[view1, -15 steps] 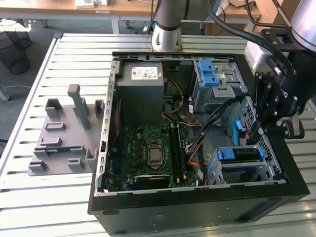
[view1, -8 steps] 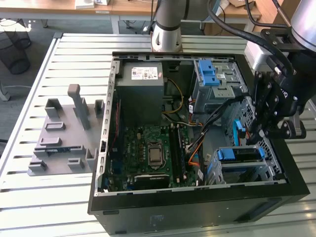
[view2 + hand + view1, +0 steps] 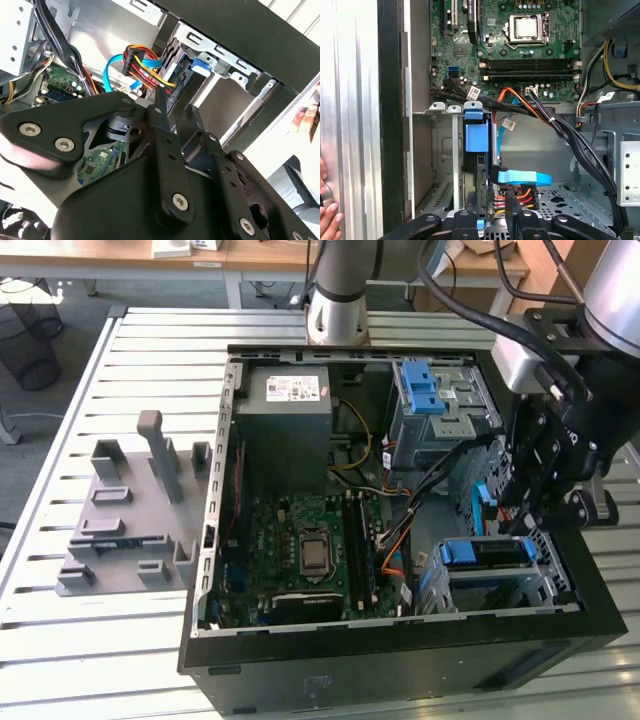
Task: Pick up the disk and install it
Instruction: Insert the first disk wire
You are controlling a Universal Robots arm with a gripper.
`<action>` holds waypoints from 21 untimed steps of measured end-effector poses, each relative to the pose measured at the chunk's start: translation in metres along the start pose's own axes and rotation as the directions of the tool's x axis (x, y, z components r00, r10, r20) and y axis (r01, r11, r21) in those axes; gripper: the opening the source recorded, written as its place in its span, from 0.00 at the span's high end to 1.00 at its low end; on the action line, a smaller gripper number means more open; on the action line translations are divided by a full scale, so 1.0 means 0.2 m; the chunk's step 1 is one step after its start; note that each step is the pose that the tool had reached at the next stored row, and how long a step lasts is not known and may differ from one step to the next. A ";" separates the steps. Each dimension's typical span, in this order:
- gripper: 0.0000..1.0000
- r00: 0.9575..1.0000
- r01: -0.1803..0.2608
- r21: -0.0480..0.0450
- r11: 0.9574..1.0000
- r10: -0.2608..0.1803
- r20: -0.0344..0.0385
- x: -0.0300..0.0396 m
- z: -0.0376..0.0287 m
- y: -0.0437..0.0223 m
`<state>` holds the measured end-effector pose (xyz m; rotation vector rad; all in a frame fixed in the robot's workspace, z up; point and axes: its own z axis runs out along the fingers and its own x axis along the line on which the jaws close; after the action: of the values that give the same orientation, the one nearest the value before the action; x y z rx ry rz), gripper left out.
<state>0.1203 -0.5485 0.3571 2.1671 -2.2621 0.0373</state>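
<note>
Exterior view has the open computer case (image 3: 400,660) lying on a slatted metal table (image 3: 100,640), with the arm's gripper (image 3: 535,515) hanging over the case's 3 o'clock side. Directly beneath it, in the 4 o'clock corner of the case, the disk (image 3: 490,553) sits in a grey metal bay, its blue rails showing along the upper edge. From that camera the gripper is just above the bay; whether it touches the disk cannot be made out.

In the first wrist view the disk (image 3: 481,175) is seen edge-on as a dark strip standing in the bay, with the gripper (image 3: 489,220) lined up over it. A blue flat cable (image 3: 522,177) and a bundle of red, yellow and orange wires (image 3: 515,192) lie just beside the disk. Whether the gripper is clamped on the disk or standing free of it, I cannot tell.

Elsewhere in the case, the motherboard (image 3: 300,540) lies toward 7 o'clock and the grey power-supply box (image 3: 290,410) at 11 o'clock. A grey fixture (image 3: 130,510) rests on the table at 9 o'clock from the case, well apart. A person's hand (image 3: 327,210) is out over the table, clear of the case's outer wall.
</note>
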 end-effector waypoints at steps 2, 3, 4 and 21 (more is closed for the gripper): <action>0.64 1.000 0.000 0.001 1.000 0.000 0.000 0.000 0.013 0.000; 0.64 1.000 0.000 0.001 1.000 0.000 0.000 0.000 0.019 0.000; 0.64 1.000 0.000 0.001 1.000 0.000 0.000 0.000 0.025 0.000; 0.84 1.000 0.000 0.003 1.000 0.000 0.005 0.030 0.066 0.001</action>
<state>0.1201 -0.5549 0.3441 2.1714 -2.2661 0.0355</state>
